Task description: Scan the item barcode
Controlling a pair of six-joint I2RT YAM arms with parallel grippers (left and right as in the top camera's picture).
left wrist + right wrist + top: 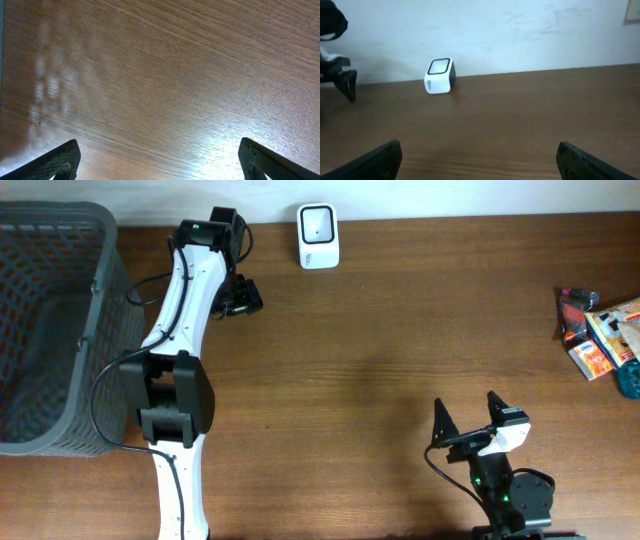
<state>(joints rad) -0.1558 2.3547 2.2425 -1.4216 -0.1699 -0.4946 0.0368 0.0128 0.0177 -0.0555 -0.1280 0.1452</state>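
The wooden tabletop [380, 350] carries a small white barcode scanner [318, 236] at 12 o'clock in the overhead view, close to the far edge. It stands upright with its dark, rounded-square window facing up and forward. In the right wrist view the scanner has a faint grey mark low on its front face, too small to read as a brand or a word. A heap of small packets [598, 332] lies at 3 o'clock against the right edge of the tabletop, well apart from the scanner and from both arms. Their wrappers are red, orange, white and teal, with blocks of print that cannot be read from this height, and no barcode can be made out on them. A dark grey plastic basket [60, 220] with a mesh wall fills the 9 o'clock side. The left gripper [160, 167] hangs over bare wood at about 11 o'clock, between the basket and the scanner, with its jaws spread wide and nothing between them. The right gripper [466, 404] sits at about 5 o'clock near the front edge, pointing toward the far wall [520, 35], with its two black fingers [440, 416] also wide apart and holding nothing. No gripper touches the packets or the scanner.
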